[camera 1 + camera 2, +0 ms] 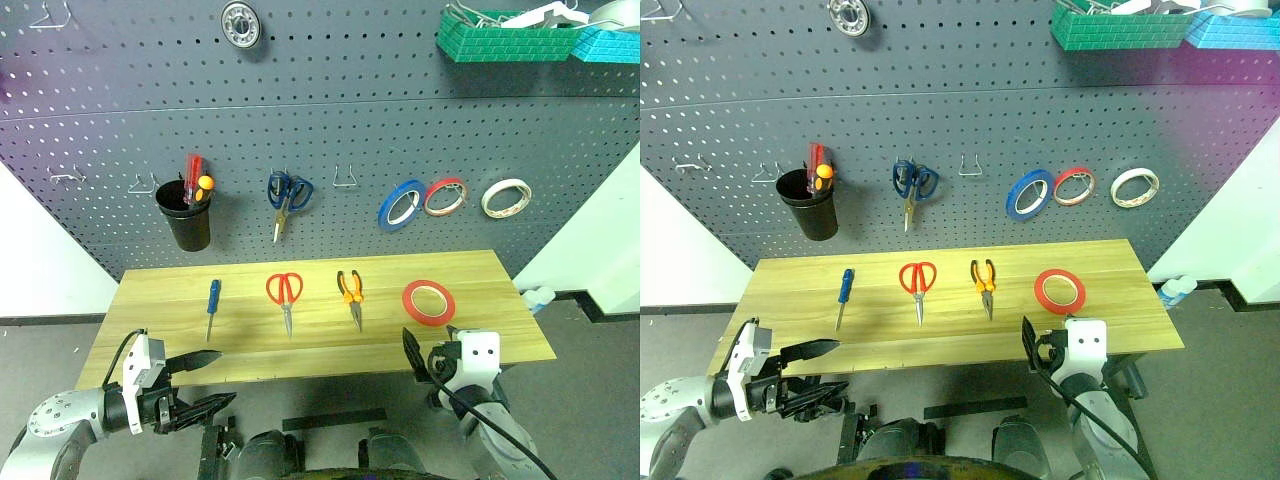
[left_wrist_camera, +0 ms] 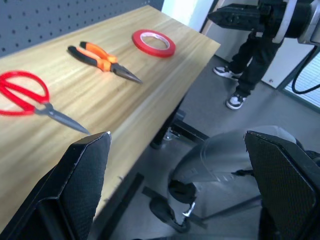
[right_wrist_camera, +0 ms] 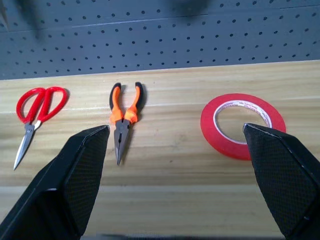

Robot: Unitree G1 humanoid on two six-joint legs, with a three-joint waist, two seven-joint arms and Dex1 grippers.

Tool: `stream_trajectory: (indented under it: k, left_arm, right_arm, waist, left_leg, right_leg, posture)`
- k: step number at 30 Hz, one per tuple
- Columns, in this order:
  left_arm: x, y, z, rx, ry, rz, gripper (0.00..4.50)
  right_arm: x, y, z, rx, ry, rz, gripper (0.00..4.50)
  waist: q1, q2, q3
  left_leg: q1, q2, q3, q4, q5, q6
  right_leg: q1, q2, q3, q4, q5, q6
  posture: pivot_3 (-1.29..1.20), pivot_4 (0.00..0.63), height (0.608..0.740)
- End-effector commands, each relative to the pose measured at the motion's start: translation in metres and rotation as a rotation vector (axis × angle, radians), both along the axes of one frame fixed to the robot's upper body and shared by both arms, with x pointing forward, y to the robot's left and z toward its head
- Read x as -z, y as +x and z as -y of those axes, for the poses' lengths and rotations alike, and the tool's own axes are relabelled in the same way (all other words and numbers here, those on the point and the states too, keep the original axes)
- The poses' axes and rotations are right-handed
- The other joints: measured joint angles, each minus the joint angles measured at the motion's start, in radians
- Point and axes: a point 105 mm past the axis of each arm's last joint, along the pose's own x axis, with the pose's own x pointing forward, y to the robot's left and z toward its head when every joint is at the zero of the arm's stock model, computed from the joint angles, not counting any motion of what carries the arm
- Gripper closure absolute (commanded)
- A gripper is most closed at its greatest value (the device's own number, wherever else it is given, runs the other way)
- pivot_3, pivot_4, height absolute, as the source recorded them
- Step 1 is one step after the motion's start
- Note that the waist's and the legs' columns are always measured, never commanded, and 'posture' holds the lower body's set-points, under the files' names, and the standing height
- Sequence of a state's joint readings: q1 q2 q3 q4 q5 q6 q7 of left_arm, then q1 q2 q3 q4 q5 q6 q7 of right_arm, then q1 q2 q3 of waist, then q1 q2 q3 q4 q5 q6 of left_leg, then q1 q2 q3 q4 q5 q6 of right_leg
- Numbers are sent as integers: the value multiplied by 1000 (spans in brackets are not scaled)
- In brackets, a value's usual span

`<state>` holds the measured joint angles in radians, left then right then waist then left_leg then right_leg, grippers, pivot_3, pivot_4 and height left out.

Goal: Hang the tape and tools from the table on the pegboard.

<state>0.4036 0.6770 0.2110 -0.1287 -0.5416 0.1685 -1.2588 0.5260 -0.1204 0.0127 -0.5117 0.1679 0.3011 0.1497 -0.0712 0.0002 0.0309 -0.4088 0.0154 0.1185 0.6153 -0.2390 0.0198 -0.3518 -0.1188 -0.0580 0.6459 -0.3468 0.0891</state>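
Dark grey perforated pegboard [image 1: 330, 120] fills the back wall, and below it runs the light wooden counter [image 1: 180, 345] with four items laid out in a row. From the robot's left: the small blue-handled screwdriver [image 1: 212, 305], the red-handled scissors [image 1: 285, 296] with blades toward the near edge, the orange-and-black-handled pliers [image 1: 351, 295] with nose toward the near edge, and the bright orange-red ring of tape [image 1: 429, 302] lying flat. All four sit apart from one another, none on the board yet.

Up on the pegboard, a black cup [image 1: 186, 216] holds red and orange-handled screwdrivers [image 1: 196, 176]. Blue-handled scissors [image 1: 287, 196] hang to its right, then a bare wire hook [image 1: 345, 180]. Further right hang a blue roll of tape [image 1: 400, 205], a red-edged roll [image 1: 445, 196] and a whitish roll [image 1: 505, 197]. Green and teal bins [image 1: 510, 42] sit at the top right, a round metal disc [image 1: 241, 22] at the top.

Down low, the left gripper [image 1: 205, 380] hovers off the counter's near left corner, jaws wide apart and holding nothing. The right gripper [image 1: 425, 365] hangs at the near edge, just in front of the tape ring, jaws spread wide, nothing between them. In the right wrist view the tape sits beyond one finger [image 3: 280, 180], the pliers beyond the other. In the left wrist view a person's legs and sneakers [image 2: 240, 82] stand on the grey floor past the counter's end.
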Motion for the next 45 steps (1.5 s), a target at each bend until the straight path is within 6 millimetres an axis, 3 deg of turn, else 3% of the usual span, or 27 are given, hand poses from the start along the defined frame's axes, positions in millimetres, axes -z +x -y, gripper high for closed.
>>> stream_trajectory:
  k: [1,6,13,18,32,45]
  left_arm:
    - [-7,-1,2,6,0,39,27]
    - [-2,-4,-5,-15,8,34,27]
    - [6,-8,-29,-40,17,31,27]
    - [5,-11,-32,-44,19,40,27]
    - [-5,3,-7,-44,7,62,27]
    - [-32,12,18,-70,17,74,27]
  right_arm:
    - [-17,-2,-3,-26,-12,47,0]
    - [-17,-8,-8,-35,-6,28,0]
    - [-17,-12,-14,-58,6,14,0]
    - [-18,-13,-16,-61,7,12,0]
    - [-24,-18,-15,-49,10,5,0]
    - [-37,-43,-19,-53,18,-31,0]
  waist:
    - [0,0,0]
    - [1,-2,-1]
    - [2,-2,-1]
    - [2,-3,-2]
    - [2,-6,-3]
    - [2,-6,0]
  left_leg:
    - [0,0,0,0,0,0]
    - [0,0,0,0,0,0]
    - [0,0,0,-1,0,0]
    - [0,0,0,-1,0,0]
    - [0,0,1,-1,0,0]
    - [0,0,1,-1,0,0]
  right_leg:
    - [0,0,0,0,0,0]
    - [0,0,0,0,0,0]
    - [-1,0,0,0,-1,-1]
    - [-1,0,0,0,-1,-1]
    - [-1,0,0,0,-1,-1]
    - [-1,0,1,0,-1,-1]
  posture:
    - [-103,0,740]
    - [-94,0,740]
    - [-85,0,740]
    - [-88,0,740]
    - [-98,0,740]
    - [-98,41,740]
